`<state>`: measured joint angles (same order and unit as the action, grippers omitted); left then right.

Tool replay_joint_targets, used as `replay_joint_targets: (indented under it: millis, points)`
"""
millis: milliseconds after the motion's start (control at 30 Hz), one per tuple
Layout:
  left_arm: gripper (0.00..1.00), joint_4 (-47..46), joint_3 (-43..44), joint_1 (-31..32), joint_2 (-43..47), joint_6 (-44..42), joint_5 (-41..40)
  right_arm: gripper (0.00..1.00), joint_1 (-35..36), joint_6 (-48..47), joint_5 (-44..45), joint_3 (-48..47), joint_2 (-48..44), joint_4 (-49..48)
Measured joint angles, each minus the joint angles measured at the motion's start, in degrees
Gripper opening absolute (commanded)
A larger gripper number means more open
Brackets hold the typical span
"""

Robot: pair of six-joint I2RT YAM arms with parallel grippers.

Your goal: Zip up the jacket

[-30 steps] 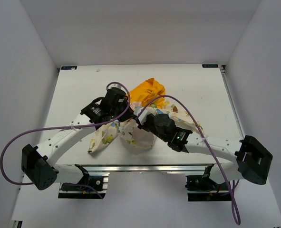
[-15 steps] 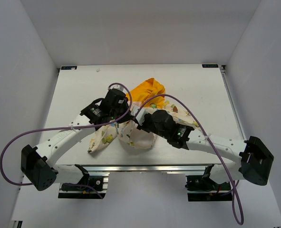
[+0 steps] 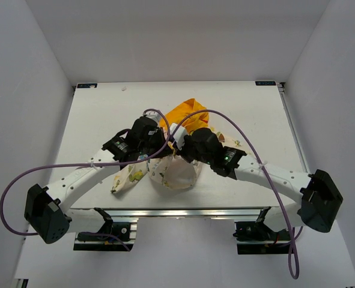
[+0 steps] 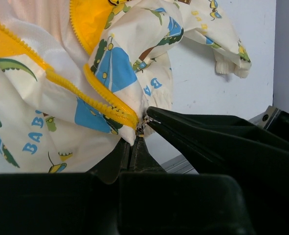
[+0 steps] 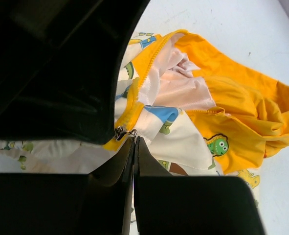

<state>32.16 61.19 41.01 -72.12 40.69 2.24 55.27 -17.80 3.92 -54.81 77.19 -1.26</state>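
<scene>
Left wrist view: left gripper [image 4: 133,142] and right gripper [image 5: 133,141] pinch the zipper end of the cream cartoon-print fabric jacket [image 4: 110,63], fingers together. Since a second ago, the right one has swung closer to the left.

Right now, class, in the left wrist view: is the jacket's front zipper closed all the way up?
No: on the jacket, the two yellow zipper tapes run apart, with pale fabric between them.

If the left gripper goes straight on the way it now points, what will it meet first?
The jacket: the left gripper, jaws closed, sits at the lower end of the yellow zipper, so it would likely press into that fabric at once.
</scene>
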Motion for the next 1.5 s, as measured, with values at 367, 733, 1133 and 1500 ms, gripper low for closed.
replay_joint_targets:
  millis: [367, 733, 1133, 1500]
  points:
    - [0.0, -9.8, -10.9, -1.4, 2.9, 2.1, 2.9, 0.0, -0.9, 9.9, 0.7, -6.7, 8.2, 6.8]
    - [0.07, -9.5, -13.4, -1.6, 6.2, 4.4, 1.7, 0.0, -2.4, 13.4, -6.0, -8.5, 8.6, 9.2]
    - [0.29, -6.9, -10.7, -0.6, 4.1, 5.7, 3.6, 0.0, -3.4, 13.5, -9.6, -6.2, 4.3, 11.2]
    - [0.56, -3.0, -12.3, -0.3, 5.8, 5.7, 5.6, 0.0, -4.2, 14.5, -4.9, -6.1, 4.1, 9.9]
